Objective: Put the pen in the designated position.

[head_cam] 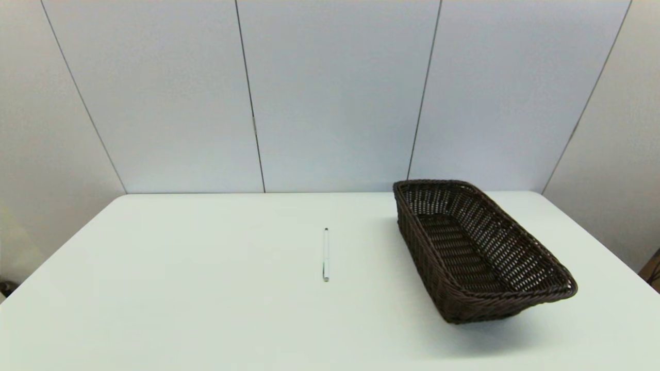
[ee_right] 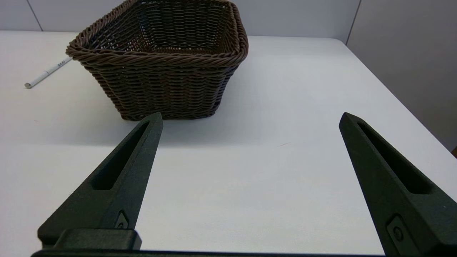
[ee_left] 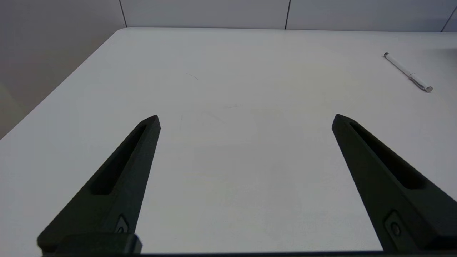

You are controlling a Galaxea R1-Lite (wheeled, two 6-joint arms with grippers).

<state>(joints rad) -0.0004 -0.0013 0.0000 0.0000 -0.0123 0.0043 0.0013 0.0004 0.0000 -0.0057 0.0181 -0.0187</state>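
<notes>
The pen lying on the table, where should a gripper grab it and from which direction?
Probably at mid-barrel, coming straight down from above with the fingers across its width. The pen is thin and lies flat on the table, pointing away from the robot, apart from the basket, so a sideways approach gets no purchase.

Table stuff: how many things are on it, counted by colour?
White: 1, the pen
Dark brown: 1, the wicker basket, with nothing in it
Total: 2, lying apart on the white table

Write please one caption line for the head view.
White pen lies on the table, apart from the empty dark wicker basket on its right.
</notes>
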